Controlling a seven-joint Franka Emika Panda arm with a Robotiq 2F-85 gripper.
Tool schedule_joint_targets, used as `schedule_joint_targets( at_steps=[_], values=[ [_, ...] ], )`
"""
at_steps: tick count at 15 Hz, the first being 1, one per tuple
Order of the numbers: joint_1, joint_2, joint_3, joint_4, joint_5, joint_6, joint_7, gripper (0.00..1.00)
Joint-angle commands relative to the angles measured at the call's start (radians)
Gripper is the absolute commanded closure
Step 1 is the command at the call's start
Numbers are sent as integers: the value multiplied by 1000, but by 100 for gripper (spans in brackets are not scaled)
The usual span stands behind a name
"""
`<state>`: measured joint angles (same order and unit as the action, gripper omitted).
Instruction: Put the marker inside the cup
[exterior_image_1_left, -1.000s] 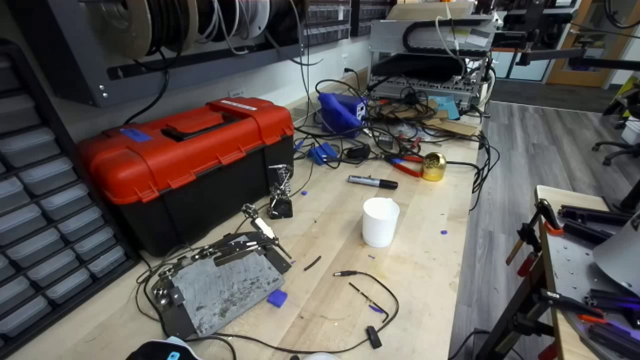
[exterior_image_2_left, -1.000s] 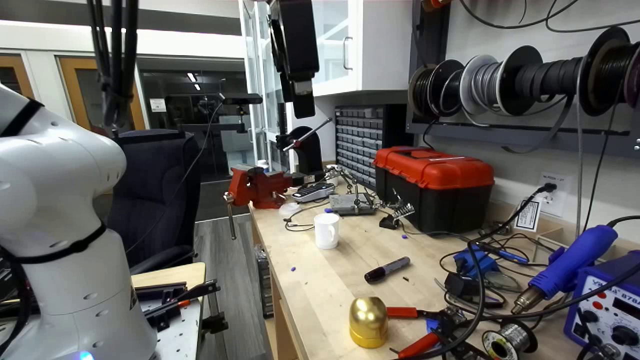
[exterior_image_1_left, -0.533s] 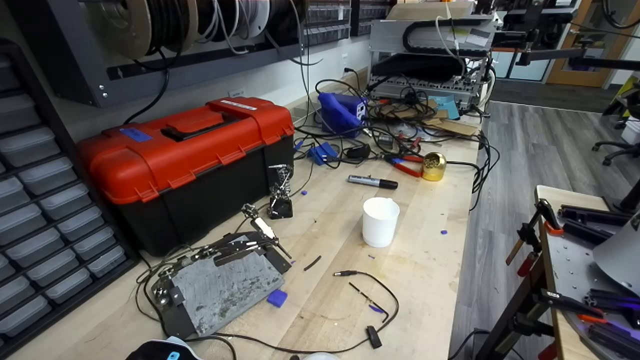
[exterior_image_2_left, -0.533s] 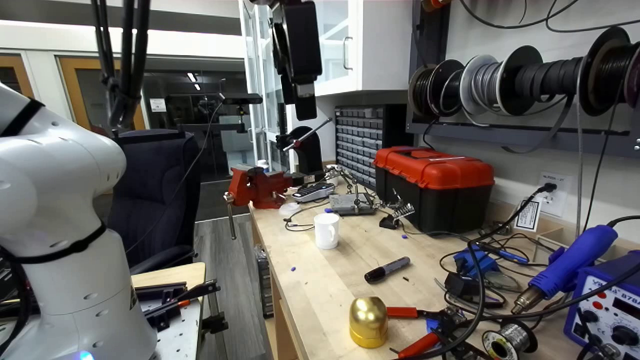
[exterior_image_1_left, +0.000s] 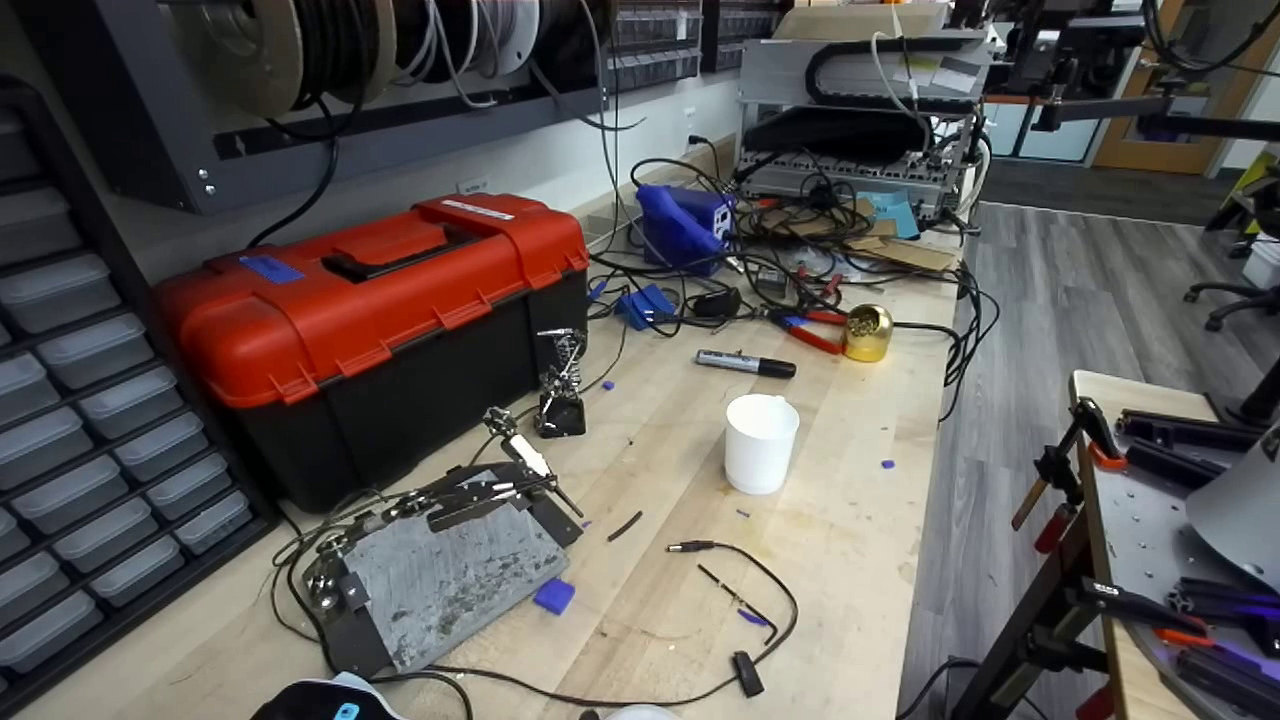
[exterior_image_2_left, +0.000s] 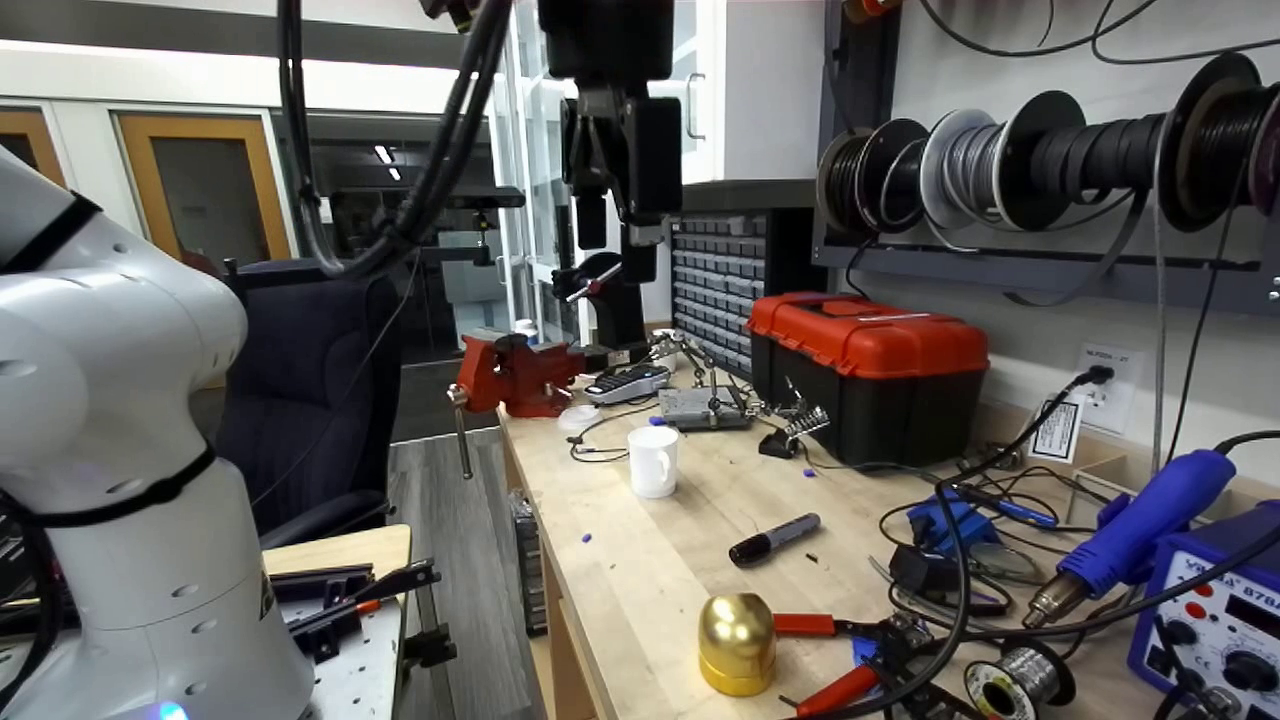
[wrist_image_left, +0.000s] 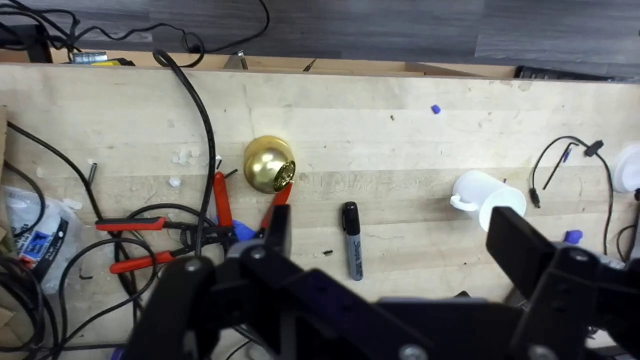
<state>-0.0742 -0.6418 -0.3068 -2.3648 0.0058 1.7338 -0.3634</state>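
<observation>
The marker lies flat on the wooden bench, grey body with a black cap; it shows in both exterior views (exterior_image_1_left: 745, 364) (exterior_image_2_left: 775, 540) and the wrist view (wrist_image_left: 353, 240). The white cup stands upright beyond the marker's side, with a small handle, in both exterior views (exterior_image_1_left: 760, 445) (exterior_image_2_left: 653, 462). In the wrist view the cup (wrist_image_left: 475, 195) is partly covered by the right finger. My gripper (exterior_image_2_left: 617, 240) is high above the bench, fingers pointing down. In the wrist view the gripper (wrist_image_left: 392, 222) has its fingers wide apart with nothing held; the marker appears between them, far below.
A gold tip-cleaner ball (exterior_image_2_left: 737, 645) and red-handled pliers (exterior_image_2_left: 803, 625) lie near the marker's cap end, among black cables. A red and black toolbox (exterior_image_1_left: 380, 300) stands along the wall. A soldering stand with a grey plate (exterior_image_1_left: 460, 575) and a red vise (exterior_image_2_left: 520, 375) are farther along.
In an exterior view my gripper has come lower and slightly right, and the arm's cables have swung right. The marker and the cup have not moved.
</observation>
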Motion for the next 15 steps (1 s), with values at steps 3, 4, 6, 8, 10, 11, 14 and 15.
schedule_joint_targets(
  at_steps=[3, 4, 6, 8, 10, 11, 14, 15],
  values=[
    [31, 89, 41, 24, 29, 20, -47, 0],
    [35, 103, 48, 26, 32, 27, -52, 0],
    [42, 139, 64, 32, 33, 48, -54, 0],
    [50, 177, 77, 39, 31, 79, -60, 0],
    [60, 220, 92, 46, 32, 122, -67, 0],
    [64, 245, 101, 48, 33, 154, -71, 0],
    [77, 310, 135, 55, 29, 259, -58, 0],
    [78, 330, 149, 57, 20, 296, -52, 0]
  ],
)
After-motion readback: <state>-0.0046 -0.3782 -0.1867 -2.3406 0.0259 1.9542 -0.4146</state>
